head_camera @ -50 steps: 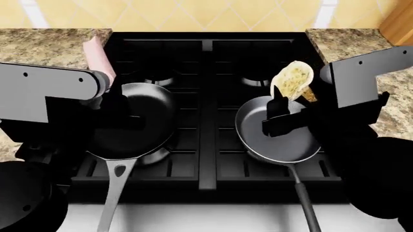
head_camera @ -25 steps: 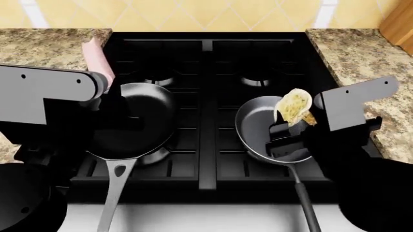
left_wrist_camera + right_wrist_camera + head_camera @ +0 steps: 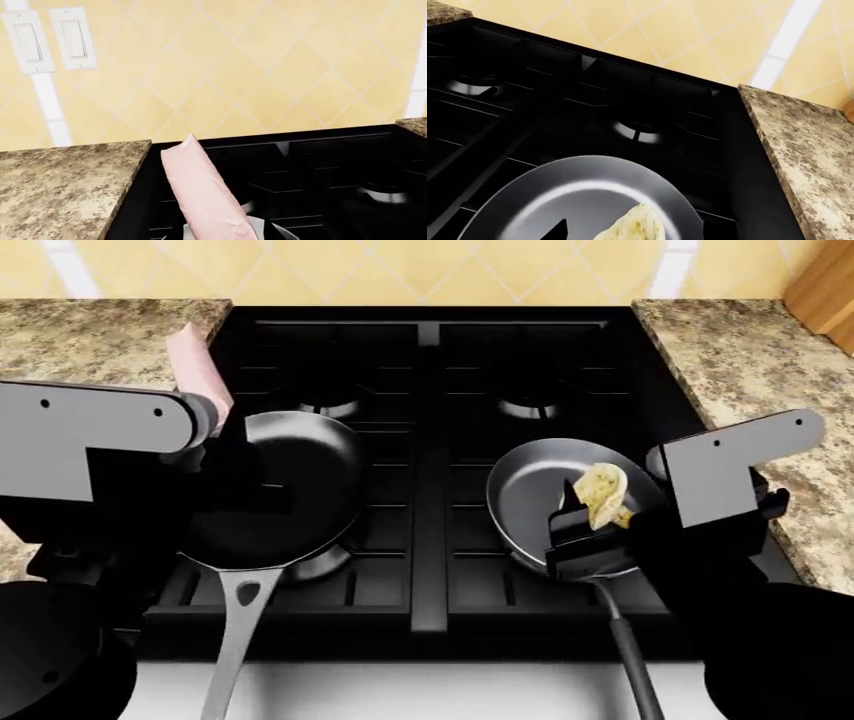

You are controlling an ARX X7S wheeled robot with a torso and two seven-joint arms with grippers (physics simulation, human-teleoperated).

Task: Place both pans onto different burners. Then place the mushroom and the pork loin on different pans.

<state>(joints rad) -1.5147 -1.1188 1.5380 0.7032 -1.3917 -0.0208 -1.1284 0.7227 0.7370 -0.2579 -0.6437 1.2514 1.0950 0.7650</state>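
Both pans sit on front burners: matte black skillet (image 3: 274, 490) left, glossy dark grey pan (image 3: 534, 490) right. Right gripper (image 3: 597, 512) is open around cream mushroom (image 3: 603, 494) in grey pan, released. Left gripper (image 3: 214, 435), mostly hidden, grips pink pork loin (image 3: 198, 363) beside black skillet; placement remains.

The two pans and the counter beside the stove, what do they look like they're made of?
The left pan looks like matte black coated metal with a flat silver-grey, steel-like handle. The right pan looks like glossy dark grey metal, with a bright sheen inside. The countertop looks like polished speckled brown granite; being rendered, all are guesses.
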